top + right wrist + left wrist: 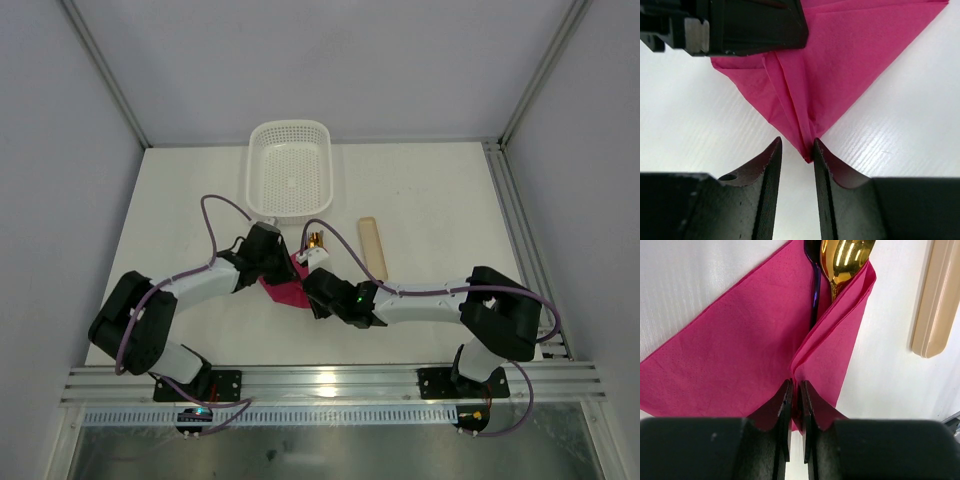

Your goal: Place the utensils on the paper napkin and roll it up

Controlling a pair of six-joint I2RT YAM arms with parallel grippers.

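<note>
**Thin paper, two pincers: a roll that could come undone**

About the middle of the white surface (430,200), a little toward its near edge, the thin magenta-pink paper napkin (740,350) lies with a gold-headed metal spoon (845,260) and a dark slim metal utensil (815,290) tucked into its central fold. We see the left pincer (795,390) closed to a sliver on a raised ridge of that napkin. The right pincer (797,147) is narrowly parted, and the napkin's pointed corner lies between its tips, not clamped as far as we can tell.

We judge the dangers plain. A pull from either side could tear so thin a sheet. The ridge could slip from the left grip and the fold fall open. The utensils, their heads jutting past the paper's edge, could slide out once rolling starts.

The pale beige narrow tray (935,300) lies just beside the napkin, and the white perforated plastic basket (252,170) sits toward the far edge. We find no brand, label or legible writing.
</note>
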